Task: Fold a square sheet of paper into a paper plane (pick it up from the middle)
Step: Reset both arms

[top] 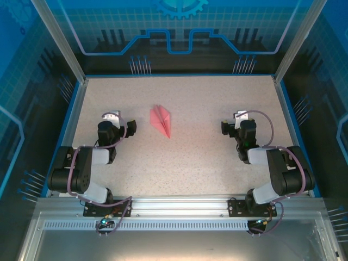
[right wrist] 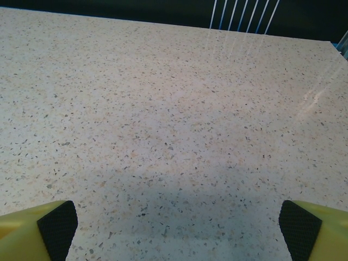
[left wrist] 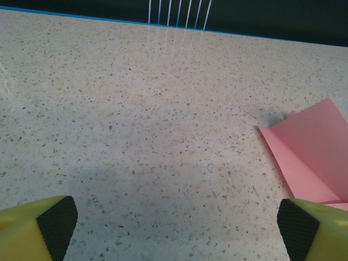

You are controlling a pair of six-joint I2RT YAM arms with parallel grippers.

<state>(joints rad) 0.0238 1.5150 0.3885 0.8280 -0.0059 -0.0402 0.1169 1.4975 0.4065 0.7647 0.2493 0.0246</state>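
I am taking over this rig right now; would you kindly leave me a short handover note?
Grippers: left gripper and right gripper are both open and empty, over the table.
Things: the paper plane lies flat between the arms, nearer the left one, tip toward the near edge, free of both grippers.
Done: the sheet looks fully folded into a dart.
Left: apparently nothing; perhaps check the creases.

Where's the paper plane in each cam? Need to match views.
Top external: paper plane lies flat on the table, left of centre, nose toward the arms.
Left wrist: pink paper at the right edge, beyond the open left end effector.
Right wrist: speckled tabletop ahead of the open right end effector.
Shared landmark: white rods behind the table's far edge.
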